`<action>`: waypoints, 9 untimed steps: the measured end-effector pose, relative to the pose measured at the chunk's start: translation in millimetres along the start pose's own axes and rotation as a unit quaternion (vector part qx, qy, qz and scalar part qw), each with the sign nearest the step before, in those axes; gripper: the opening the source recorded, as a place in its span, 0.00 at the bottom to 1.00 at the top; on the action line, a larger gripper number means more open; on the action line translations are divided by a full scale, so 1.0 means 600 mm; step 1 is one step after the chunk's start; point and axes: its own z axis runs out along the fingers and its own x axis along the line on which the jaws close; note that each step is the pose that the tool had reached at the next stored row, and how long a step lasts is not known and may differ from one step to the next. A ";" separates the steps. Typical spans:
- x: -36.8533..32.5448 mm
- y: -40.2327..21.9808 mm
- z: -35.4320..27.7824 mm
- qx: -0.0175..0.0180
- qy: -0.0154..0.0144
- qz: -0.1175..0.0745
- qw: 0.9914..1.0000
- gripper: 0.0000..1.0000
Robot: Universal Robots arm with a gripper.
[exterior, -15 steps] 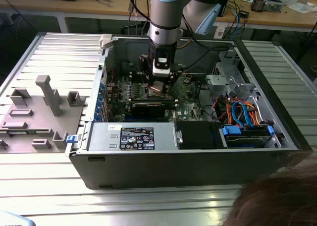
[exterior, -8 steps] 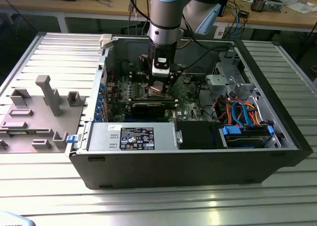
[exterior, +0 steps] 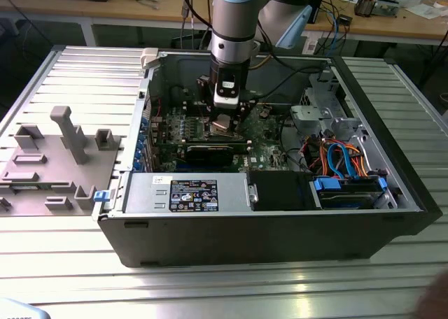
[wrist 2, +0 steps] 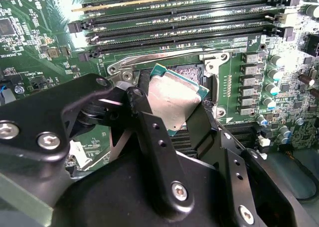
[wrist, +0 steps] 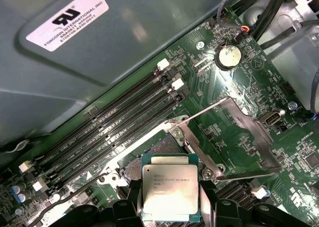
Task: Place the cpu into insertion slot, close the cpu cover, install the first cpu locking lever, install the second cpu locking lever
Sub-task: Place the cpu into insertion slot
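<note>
Black gripper [wrist: 170, 211] clamped on small flat square cpu [wrist: 170, 189]: dull silvery-tan metal top, green edging, above open socket [wrist: 133, 168].

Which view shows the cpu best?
The first wrist view: the cpu faces the camera, its top in full view. The second wrist view shows it tilted, partly behind a finger; the exterior view, a speck under the gripper.

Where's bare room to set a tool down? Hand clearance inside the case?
Free: slatted table along the near side of the case, and at the exterior view's right. Crowded: fixture blocks at the exterior view's left; inside, the gripper holds the cpu over the socket, cables nearby.
</note>
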 end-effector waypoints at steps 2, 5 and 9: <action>0.000 0.000 0.000 0.000 0.000 0.003 1.000 0.54; 0.000 0.000 0.000 0.000 0.000 0.007 1.000 0.54; 0.000 0.000 0.000 0.000 0.000 0.011 1.000 0.54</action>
